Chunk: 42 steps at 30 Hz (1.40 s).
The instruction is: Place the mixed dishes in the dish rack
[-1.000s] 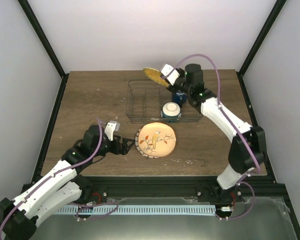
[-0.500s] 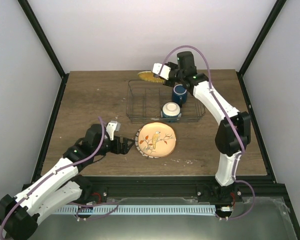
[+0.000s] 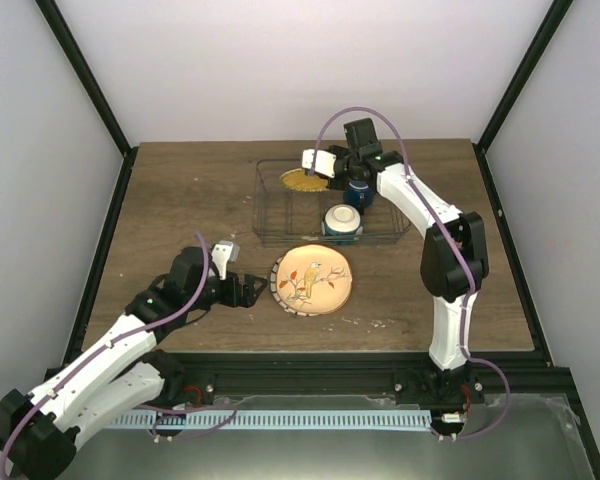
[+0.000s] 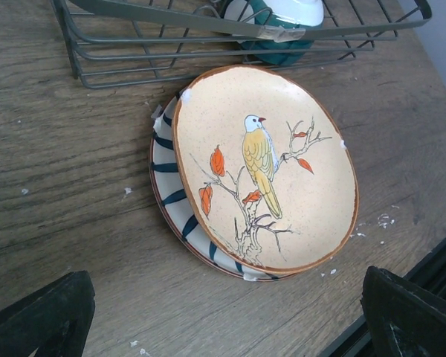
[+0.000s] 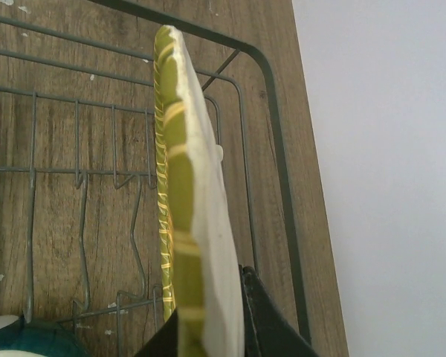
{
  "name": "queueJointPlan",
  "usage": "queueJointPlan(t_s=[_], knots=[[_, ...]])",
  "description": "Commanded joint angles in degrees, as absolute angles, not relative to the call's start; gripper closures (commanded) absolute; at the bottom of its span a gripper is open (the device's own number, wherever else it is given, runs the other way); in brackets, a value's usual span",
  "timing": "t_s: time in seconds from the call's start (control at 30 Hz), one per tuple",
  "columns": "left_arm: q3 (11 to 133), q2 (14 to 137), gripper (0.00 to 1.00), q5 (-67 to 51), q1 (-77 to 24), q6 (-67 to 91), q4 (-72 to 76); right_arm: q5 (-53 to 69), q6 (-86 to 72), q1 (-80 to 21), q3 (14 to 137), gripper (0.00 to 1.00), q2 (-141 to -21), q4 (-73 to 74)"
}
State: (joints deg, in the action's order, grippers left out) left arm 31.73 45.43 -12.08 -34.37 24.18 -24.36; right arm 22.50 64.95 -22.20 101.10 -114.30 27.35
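Seen from above, the dish rack (image 3: 257, 205) sits in the upper middle of the frame on the wooden table (image 3: 180, 200). The right gripper (image 3: 325, 171) reaches over the rack's far left part and is clamped on the yellow-orange plate (image 3: 301, 181), which hangs within the rack's outline near its upper left corner. Just right of that plate, inside the rack, stands the dark blue mug (image 3: 358, 190). Below the mug, against the rack's lower wall, sits the small bowl (image 3: 342, 221). Just below the rack, at the centre of the frame, the cream plate (image 3: 313, 280) lies on a striped plate on the table. The left gripper (image 3: 255, 291) is just beside its left edge, jaws spread and holding nothing. In the left wrist view the cream plate fills the centre, painted with a bird on a branch with orange leaves. A white band with dark blue stripes (image 4: 164, 186) shows under its left edge, and that is a second plate. The two dark fingers (image 4: 48, 320) stand wide apart in the lower corners, with bare table between them. The rack's wires and the bowl run along the top edge. In the right wrist view the yellow-orange plate stands edge-on and upright, from the top centre down to the bottom, where dark fingers (image 5: 264, 327) pinch its rim. The rack's wire floor and corner lie behind it, and whether the plate touches the wires cannot be told. A sliver of the bowl shows in the lower left corner.
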Motion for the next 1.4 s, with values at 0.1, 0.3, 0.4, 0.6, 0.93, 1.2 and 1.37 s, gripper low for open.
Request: queueJointPlan(t_s=[0.1,0.3,0.4,0.6,0.93,1.2,1.37], knots=[[33.1,45.9,0.0,-11.5,-33.9,23.5,-24.6,24.0,65.8,-22.0,103.2,0.99,-115.1,25.3],[33.0,46.2,0.0,-11.5,-33.8,23.5,-24.4,24.1,65.4,-23.6,101.7,0.99,-117.2,24.2],[32.9,46.1,0.0,-11.5,-33.8,23.5,-24.6,22.9,65.5,-24.9,101.7,0.99,-119.0,24.0],[32.7,46.0,0.0,-11.5,-33.7,23.6,-24.5,21.1,64.9,-26.4,101.8,0.94,-120.5,23.6],[32.0,47.1,0.0,-11.8,-33.7,24.4,-23.8,18.2,63.2,-26.9,100.0,0.41,-116.4,23.8],[30.1,50.4,0.0,-13.1,-33.7,25.2,-19.5,15.8,58.1,-27.3,99.9,0.09,-107.5,31.5],[30.4,55.3,0.0,-14.2,-33.7,25.1,-18.1,16.0,52.9,-29.8,96.0,0.0,-99.8,31.8]])
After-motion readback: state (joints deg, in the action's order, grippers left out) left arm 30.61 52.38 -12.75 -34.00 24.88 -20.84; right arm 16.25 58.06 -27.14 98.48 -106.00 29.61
